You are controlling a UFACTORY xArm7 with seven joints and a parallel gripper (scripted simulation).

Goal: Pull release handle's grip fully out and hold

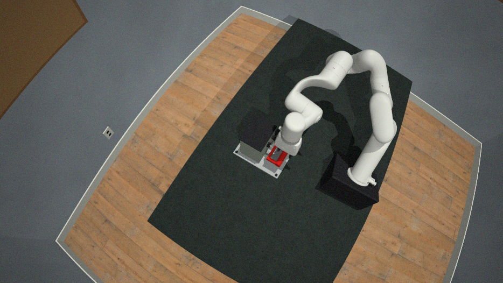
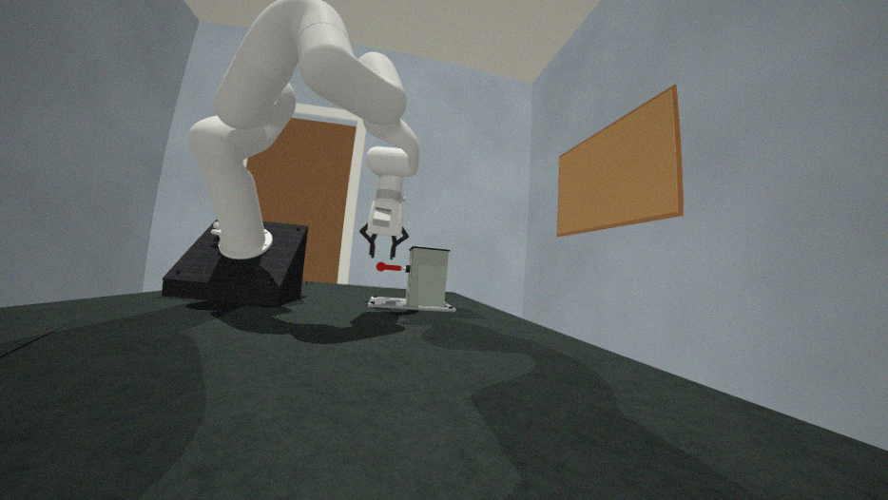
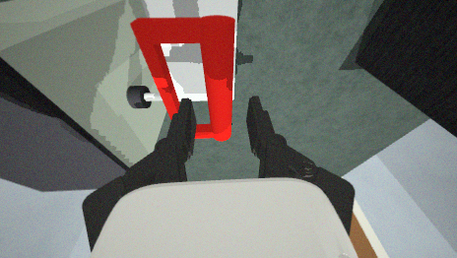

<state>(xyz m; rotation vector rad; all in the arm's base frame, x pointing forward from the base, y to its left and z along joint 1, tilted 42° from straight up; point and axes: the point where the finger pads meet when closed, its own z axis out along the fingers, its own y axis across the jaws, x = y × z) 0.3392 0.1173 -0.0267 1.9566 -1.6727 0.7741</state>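
Observation:
The release handle's grip is a red loop [image 3: 197,74] with a level bar [image 3: 220,79] on its outer side. It sticks out in front of the grey-green housing [image 2: 427,277] on a light baseplate [image 1: 262,161]. In the exterior view the red grip [image 2: 389,266] sits just left of the housing. My gripper [image 2: 383,247] hangs straight above the bar, fingers pointing down, a short way over it and not touching. In the wrist view the two black fingers stand open on either side of the bar's near end. Nothing is between them.
The arm's black base block [image 2: 239,266] stands on the dark table mat left of the housing. A small black knob on a white pin [image 3: 139,96] juts out beside the handle. A door and a cork board are on the walls.

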